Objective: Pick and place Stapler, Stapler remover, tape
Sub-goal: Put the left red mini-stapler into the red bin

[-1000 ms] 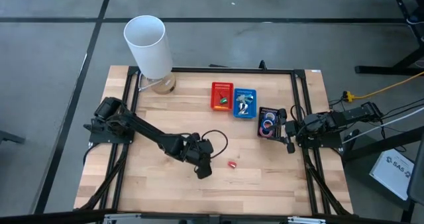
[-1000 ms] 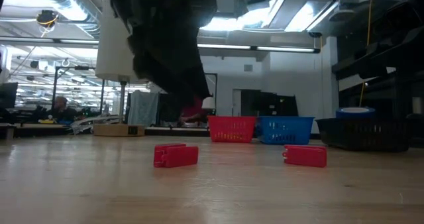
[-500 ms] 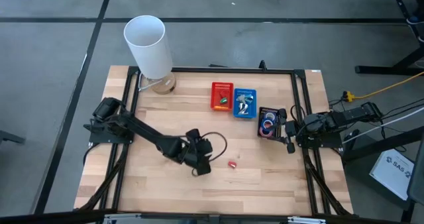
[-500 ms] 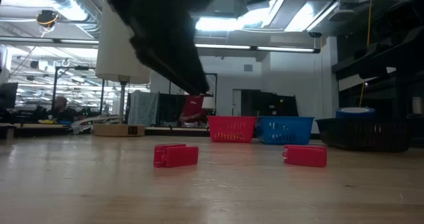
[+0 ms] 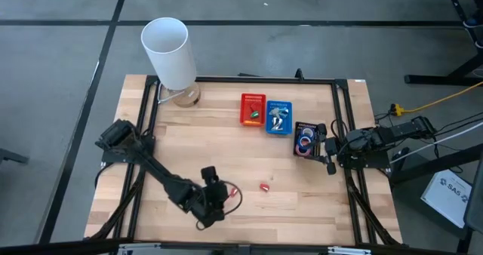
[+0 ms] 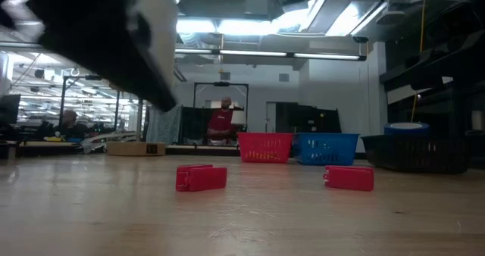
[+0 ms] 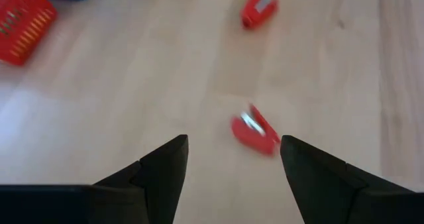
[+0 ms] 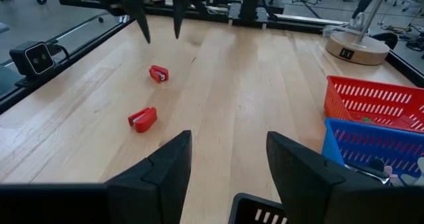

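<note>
The left gripper [image 5: 213, 210] has been drawn back toward the lower edge of the high view since the earlier frames, and a second small red stapler [image 5: 233, 189] is now uncovered where it was hidden before. The left jaws are seen spread apart and empty in the left wrist view, with that stapler [image 7: 255, 130] lying on the table [image 5: 317, 202] between the two dark fingers [image 7: 159, 168] and ahead of them.

The other red stapler [image 5: 265, 186] is found just to the right of the first in the high view, near the middle of the table. In the low view both are seen lying flat on the wood, one left of centre [image 6: 201, 177] and one right of centre [image 6: 349, 178].

The red bin [image 5: 253, 109], the blue bin [image 5: 278, 117] and the black bin [image 5: 306, 139] are lined up in the upper right part of the table; tape rolls [image 5: 305, 142] are seen in the black bin.

The right gripper [image 5: 330, 147] is parked at the right edge of the table beside the black bin, its jaws parted and empty.

A white cylinder [image 5: 169, 53] is standing at the upper left corner.
</note>
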`<action>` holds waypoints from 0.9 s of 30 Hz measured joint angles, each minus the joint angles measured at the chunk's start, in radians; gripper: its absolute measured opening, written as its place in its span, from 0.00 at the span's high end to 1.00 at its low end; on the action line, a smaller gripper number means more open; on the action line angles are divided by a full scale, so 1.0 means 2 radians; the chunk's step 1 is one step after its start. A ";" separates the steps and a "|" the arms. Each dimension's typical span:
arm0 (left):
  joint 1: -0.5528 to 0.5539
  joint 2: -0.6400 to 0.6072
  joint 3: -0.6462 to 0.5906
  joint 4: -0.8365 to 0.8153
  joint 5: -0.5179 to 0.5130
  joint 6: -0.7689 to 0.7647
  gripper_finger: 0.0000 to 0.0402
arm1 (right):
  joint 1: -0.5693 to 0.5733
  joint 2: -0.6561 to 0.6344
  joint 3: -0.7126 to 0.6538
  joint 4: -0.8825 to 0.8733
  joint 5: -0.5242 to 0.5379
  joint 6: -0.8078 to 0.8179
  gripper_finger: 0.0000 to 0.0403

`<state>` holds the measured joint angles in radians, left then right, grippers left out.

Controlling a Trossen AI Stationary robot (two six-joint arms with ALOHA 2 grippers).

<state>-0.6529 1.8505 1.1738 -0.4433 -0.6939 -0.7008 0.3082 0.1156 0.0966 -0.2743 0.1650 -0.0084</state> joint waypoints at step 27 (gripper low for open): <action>-0.030 0.063 -0.140 0.327 -0.013 -0.021 0.40 | 0.000 0.000 0.000 0.000 0.000 0.000 0.51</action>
<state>-0.7124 1.9773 0.8928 0.2115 -0.7191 -0.7432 0.3080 0.1156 0.0963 -0.2743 0.1650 -0.0084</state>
